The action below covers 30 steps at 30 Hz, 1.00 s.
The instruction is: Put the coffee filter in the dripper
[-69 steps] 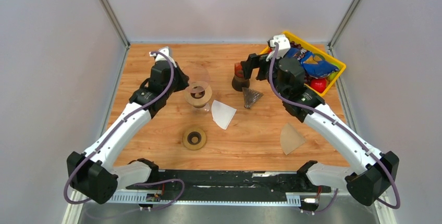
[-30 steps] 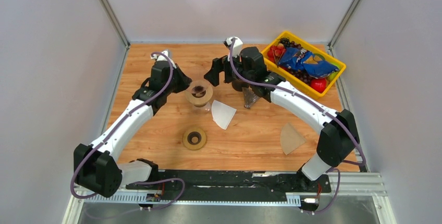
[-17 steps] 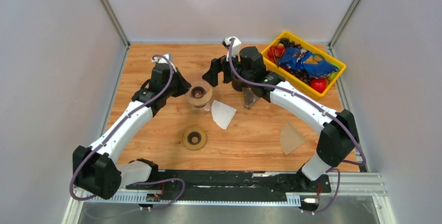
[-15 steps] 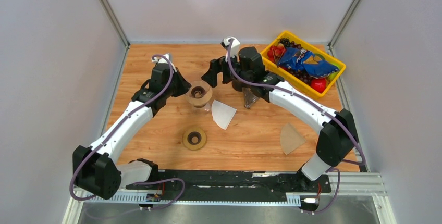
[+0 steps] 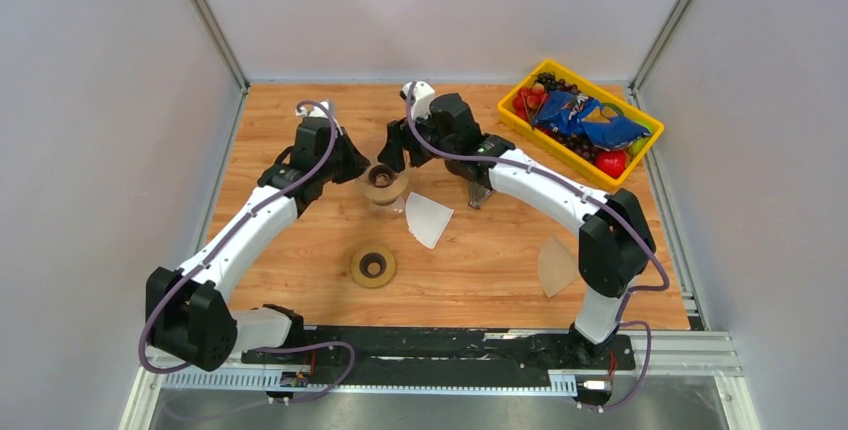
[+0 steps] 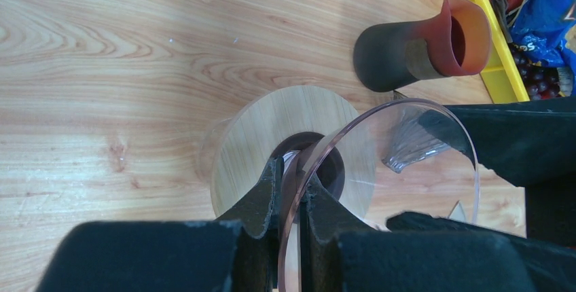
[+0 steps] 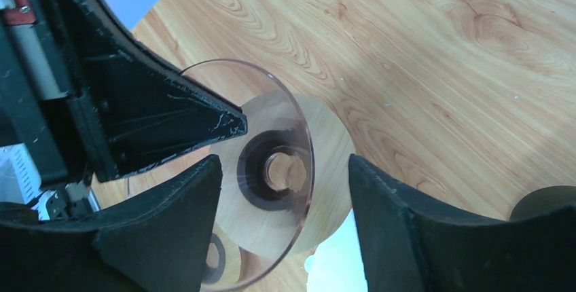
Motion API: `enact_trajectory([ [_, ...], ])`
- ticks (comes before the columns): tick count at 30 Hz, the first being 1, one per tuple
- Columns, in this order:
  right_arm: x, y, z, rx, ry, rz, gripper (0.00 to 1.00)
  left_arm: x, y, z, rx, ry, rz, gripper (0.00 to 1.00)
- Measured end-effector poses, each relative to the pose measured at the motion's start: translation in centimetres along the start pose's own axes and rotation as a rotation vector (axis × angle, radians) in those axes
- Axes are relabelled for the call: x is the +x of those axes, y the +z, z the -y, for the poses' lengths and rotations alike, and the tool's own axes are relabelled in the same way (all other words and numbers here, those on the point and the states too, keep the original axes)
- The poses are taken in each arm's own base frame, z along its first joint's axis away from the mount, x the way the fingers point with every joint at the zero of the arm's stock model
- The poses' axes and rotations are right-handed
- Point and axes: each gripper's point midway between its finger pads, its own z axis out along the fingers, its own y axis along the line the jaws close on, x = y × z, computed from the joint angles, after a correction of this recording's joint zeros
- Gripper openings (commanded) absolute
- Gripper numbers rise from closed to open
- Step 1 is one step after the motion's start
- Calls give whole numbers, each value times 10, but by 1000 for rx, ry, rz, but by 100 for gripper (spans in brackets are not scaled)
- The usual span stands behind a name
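Pinching the thin rim of the clear glass cone dripper with a round wooden collar (image 6: 253,136), the left gripper (image 6: 289,172) had its 2 black fingers (image 6: 261,193) drawn narrow, with only the glass edge between them. Opposite it, the right gripper (image 7: 284,163) was spread wide, 1 finger on either side of the dripper's wall, and neither finger visibly touched the glass. From the top view, the left gripper (image 5: 355,165) and the right gripper (image 5: 392,155) faced each other across the dripper (image 5: 381,180). The white cone-shaped paper coffee filter (image 5: 428,218) lay flat on the wooden table (image 5: 300,120), outside the cone, just beside the dripper and on the base-ward side of the right gripper. A 2nd, brown paper filter (image 5: 558,265) lay well apart, beside the right arm's elbow. A flat wooden ring (image 5: 372,267) sat on the base-ward side of the left gripper, past the dripper. A dark cup with a red-orange inside (image 6: 421,44) was ahead of the left fingertips and to their right, with the yellow plastic bin of snacks (image 5: 640,115) beyond it.
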Motion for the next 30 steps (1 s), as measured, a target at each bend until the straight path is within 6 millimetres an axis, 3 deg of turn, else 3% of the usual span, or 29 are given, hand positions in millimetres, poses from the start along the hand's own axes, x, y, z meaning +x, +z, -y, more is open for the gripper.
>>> enact_trajectory([
  [7,7,19,3,5,2,-40,38,-1,3,1,-8,0,-11,0],
  [12,13,24,7,33,16,-65,22,-1,5,1,-15,5,-18,0],
  [17,9,24,14,79,62,-60,0,2,5,1,-20,17,-28,0],
  [30,10,35,17,55,72,-85,0,-2,8,-6,-70,19,-17,0],
])
